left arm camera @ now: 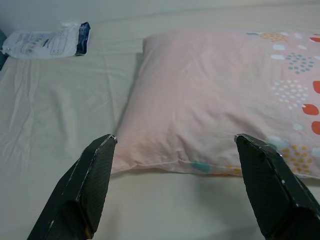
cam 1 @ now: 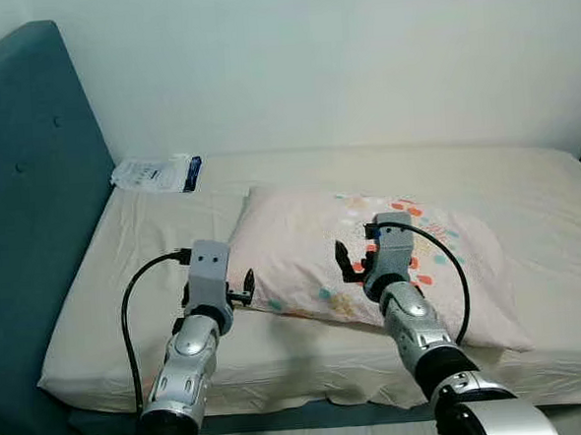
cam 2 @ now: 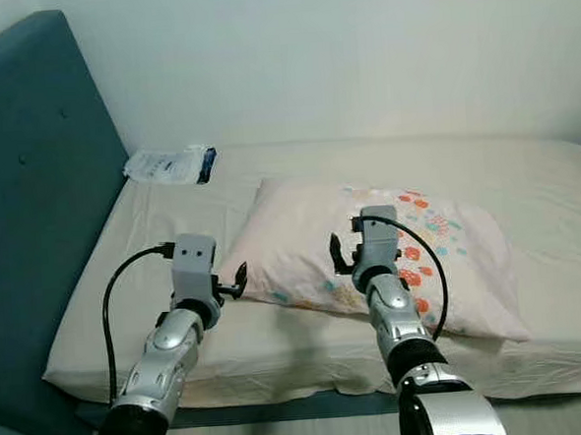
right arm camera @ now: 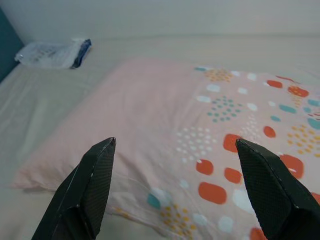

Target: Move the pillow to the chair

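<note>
Lying flat on the cream-sheeted bed (cam 1: 310, 374), the pale pink pillow (cam 1: 302, 246) with orange and teal dots is seen from the left eye view, its near edge close to the bed's front side. A teal headboard (cam 1: 33, 194) stands at the left, and a white and blue packet (cam 1: 155, 174) rests near the far corner by the wall. The left gripper (cam 1: 245, 287) is held just off the pillow's near left corner; the right gripper (cam 1: 350, 260) is poised above its patterned near part.

From the left wrist view, the left gripper's fingers (left arm camera: 85, 185) are spread wide with nothing between them, the pillow's corner lying ahead.

From the right wrist view, the right gripper's fingers (right arm camera: 87, 185) are likewise parted wide and empty, the dotted cover showing beneath.
</note>
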`<state>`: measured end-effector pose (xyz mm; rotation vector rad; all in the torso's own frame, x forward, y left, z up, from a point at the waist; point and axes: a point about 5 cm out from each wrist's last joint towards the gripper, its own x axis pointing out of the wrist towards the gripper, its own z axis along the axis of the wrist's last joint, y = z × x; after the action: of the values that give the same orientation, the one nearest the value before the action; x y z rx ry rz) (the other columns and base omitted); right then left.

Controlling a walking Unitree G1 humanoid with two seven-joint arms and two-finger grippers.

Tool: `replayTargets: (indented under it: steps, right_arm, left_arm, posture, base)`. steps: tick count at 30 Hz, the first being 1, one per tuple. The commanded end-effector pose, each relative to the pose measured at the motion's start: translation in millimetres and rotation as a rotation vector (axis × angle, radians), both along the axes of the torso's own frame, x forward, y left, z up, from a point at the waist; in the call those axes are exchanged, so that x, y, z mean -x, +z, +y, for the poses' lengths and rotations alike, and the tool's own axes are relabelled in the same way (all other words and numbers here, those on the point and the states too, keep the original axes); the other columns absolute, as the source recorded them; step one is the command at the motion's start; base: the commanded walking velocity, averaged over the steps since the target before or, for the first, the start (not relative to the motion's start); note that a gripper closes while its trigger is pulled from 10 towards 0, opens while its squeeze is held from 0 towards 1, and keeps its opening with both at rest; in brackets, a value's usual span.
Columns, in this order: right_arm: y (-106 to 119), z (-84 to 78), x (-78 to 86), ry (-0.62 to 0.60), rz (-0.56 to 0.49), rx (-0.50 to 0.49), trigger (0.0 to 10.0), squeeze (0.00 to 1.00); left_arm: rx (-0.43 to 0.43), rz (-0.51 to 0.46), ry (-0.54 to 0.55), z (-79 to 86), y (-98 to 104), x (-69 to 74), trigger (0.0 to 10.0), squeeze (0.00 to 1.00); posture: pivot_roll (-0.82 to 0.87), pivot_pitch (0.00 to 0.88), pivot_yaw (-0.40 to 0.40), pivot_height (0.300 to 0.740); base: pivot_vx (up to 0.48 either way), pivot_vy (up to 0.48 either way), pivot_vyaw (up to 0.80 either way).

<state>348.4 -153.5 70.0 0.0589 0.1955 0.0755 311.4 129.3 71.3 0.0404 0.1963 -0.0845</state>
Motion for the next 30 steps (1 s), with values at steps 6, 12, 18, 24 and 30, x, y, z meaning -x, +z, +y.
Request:
replayTargets:
  steps: [6, 12, 18, 24, 30]
  right_arm:
    - [-4.6, -4.0, 2.3, -0.006, 0.028, -0.03, 10.0, 0.0]
    - [-2.4, -3.4, 0.4, -0.008, 0.026, -0.029, 10.0, 0.0]
    - [-2.0, -3.7, -0.1, -0.013, 0.029, -0.035, 10.0, 0.0]
    - [-2.7, -4.9, 0.3, -0.016, 0.035, -0.037, 10.0, 0.0]
    - [-2.6, -5.3, 0.2, -0.015, 0.034, -0.034, 10.0, 0.0]
  left_arm:
    - [0.012, 0.015, 0.032, 7.2, -6.3, 5.2, 10.0, 0.0]
    - [0.017, 0.015, 0.035, 6.1, -6.5, 5.5, 10.0, 0.0]
    - [0.019, 0.017, 0.035, 4.9, -7.0, 5.9, 10.0, 0.0]
    - [0.017, 0.015, 0.033, 2.7, -6.9, 5.3, 10.0, 0.0]
    - [0.016, 0.015, 0.03, 2.4, -7.1, 5.4, 10.0, 0.0]
  posture:
    - [0.0, 0.0, -0.081, 0.712]
    - [0.01, 0.0, -0.086, 0.687]
    - [0.0, 0.0, -0.085, 0.672]
    - [0.0, 0.0, -0.086, 0.647]
    - [0.0, 0.0, -0.085, 0.627]
  base:
    - [0.0, 0.0, 0.0]
    - [0.0, 0.0, 0.0]
    - [0.0, 0.0, 0.0]
    - [0.0, 0.0, 0.0]
    - [0.0, 0.0, 0.0]
